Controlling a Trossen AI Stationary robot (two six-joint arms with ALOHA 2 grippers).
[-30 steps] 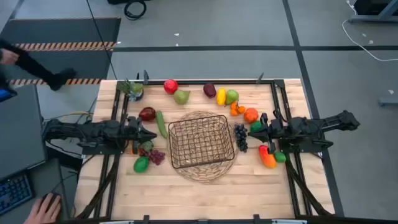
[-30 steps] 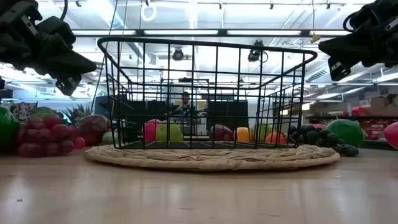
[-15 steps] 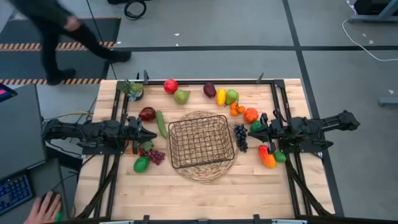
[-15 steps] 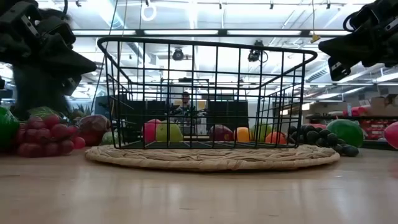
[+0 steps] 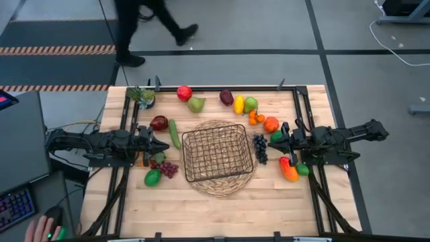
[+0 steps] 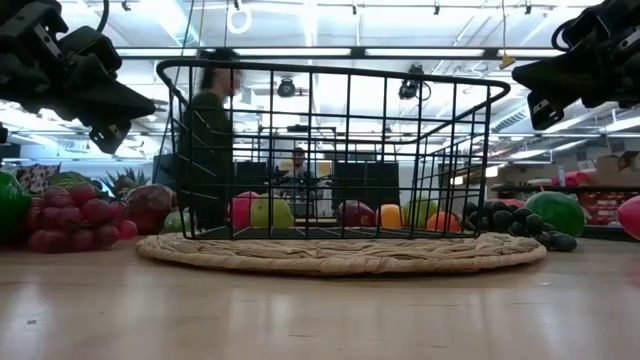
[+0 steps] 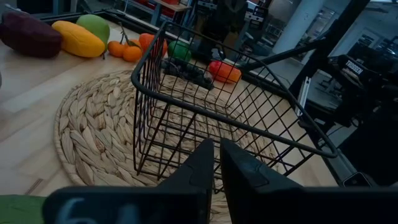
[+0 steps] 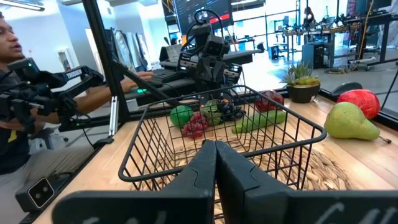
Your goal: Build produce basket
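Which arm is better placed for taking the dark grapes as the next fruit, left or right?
Probably right. The dark grapes lie on the basket's right side, just ahead of the right gripper; the left gripper waits across the basket.

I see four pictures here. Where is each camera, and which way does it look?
High view: above, looking straight down at the table; both arms show, left gripper, right gripper.
Low view: at tabletop height, looking level through the basket; both grippers hang at the top corners.
Left wrist view: on the left arm, facing the basket past its own shut fingers.
Right wrist view: likewise, opposite side, fingers shut.
All share the basket on its woven mat.
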